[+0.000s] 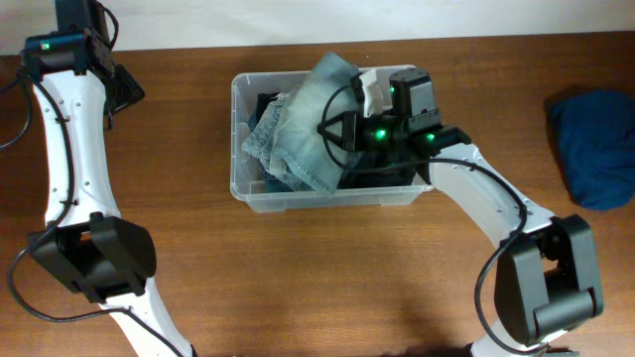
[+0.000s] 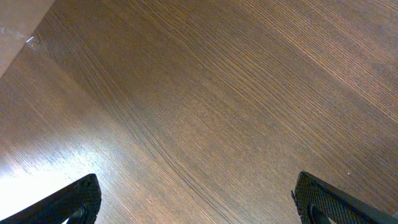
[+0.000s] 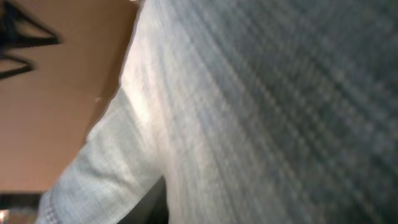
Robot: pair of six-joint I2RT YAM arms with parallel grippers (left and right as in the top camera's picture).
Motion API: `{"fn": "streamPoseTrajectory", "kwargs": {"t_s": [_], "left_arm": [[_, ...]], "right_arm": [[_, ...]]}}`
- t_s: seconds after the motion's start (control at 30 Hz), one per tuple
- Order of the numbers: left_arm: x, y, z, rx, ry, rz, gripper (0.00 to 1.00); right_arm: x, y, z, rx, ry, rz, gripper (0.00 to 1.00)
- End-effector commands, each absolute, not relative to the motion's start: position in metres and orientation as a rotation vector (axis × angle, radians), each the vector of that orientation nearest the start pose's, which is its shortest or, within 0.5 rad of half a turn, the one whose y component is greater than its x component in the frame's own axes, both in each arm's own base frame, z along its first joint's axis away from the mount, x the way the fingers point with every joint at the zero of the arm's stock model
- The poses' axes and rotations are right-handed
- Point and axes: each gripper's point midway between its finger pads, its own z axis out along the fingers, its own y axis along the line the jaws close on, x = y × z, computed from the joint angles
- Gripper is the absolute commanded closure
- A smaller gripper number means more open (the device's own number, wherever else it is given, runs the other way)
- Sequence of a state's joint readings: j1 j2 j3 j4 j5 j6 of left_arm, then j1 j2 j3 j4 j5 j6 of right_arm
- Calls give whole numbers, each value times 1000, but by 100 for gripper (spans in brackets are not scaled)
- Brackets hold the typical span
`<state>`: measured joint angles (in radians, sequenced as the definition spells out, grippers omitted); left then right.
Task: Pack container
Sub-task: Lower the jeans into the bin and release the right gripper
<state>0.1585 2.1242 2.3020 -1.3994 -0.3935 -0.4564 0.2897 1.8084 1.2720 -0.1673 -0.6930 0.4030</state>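
The clear plastic container (image 1: 327, 198) stands at the table's middle back. A faded denim garment (image 1: 303, 124) bulges out of it and overlaps its far rim. My right gripper (image 1: 339, 129) reaches into the container from the right and sits on the denim. The right wrist view is filled with this denim (image 3: 261, 112) pressed close, and one dark fingertip shows at the bottom edge. My left gripper (image 1: 124, 87) is at the far left back, away from the container. In the left wrist view it (image 2: 196, 190) is open and empty over bare wood.
More blue denim (image 1: 372, 91) and a dark garment (image 1: 266, 104) lie in the container under the denim. A dark blue folded garment (image 1: 595, 149) lies at the table's right edge. The table's far edge (image 2: 18, 43) shows in the left wrist view.
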Motion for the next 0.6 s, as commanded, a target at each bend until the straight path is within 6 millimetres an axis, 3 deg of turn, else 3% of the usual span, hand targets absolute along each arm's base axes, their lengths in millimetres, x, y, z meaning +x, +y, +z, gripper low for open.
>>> {"fn": "streamPoseTrajectory", "kwargs": {"t_s": [0.0,0.1,0.2,0.4,0.57], "left_arm": [[452,141,221,-911,2549,473,1],[452,141,221,-911,2549,473,0],[452,141,221,-911,2549,473,1],[452,141,221,-911,2549,473,1],[452,141,221,-911,2549,473,1]], "right_arm": [[440,234,150,-316,2326,983,62],[442,230,149,-312,2331,958,33],[446,221,145,-279,2346,910,19],[451,200,136,-219,2385,830,12],[456,187,142,-220,2403,762,5]]}}
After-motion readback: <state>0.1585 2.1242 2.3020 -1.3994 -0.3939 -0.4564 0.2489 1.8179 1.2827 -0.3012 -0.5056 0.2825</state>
